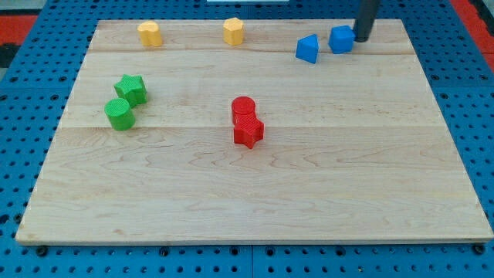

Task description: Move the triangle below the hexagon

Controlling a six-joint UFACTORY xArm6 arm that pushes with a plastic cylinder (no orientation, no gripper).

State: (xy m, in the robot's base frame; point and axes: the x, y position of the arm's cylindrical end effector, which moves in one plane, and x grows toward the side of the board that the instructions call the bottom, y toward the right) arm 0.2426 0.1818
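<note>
- A light wooden board (255, 185) lies on a blue table full of little holes (31, 77).
- The dark rod comes down from the view's top right. My tip (360, 38) rests on the board, touching or almost touching the right side of a blue cube (341, 38).
- The rod is only a straight stick. It has no claws to spread or press together, and it is holding nothing.
- A blue triangle block (307, 49) sits just to the left of the blue cube and a little lower. The two are close, but they do not touch.
- A yellow hexagon (233, 31) sits near the top edge, in the middle, well to the left of the blue triangle.
- Another yellow block (150, 34) sits further left along the top. Its shape is hard to make out.
- A green star (132, 89) and a green round block (119, 113) sit together on the left side, touching.
- A red round block (243, 109) and a red star (248, 131) sit pressed together in the middle of the board, well below the yellow hexagon.
</note>
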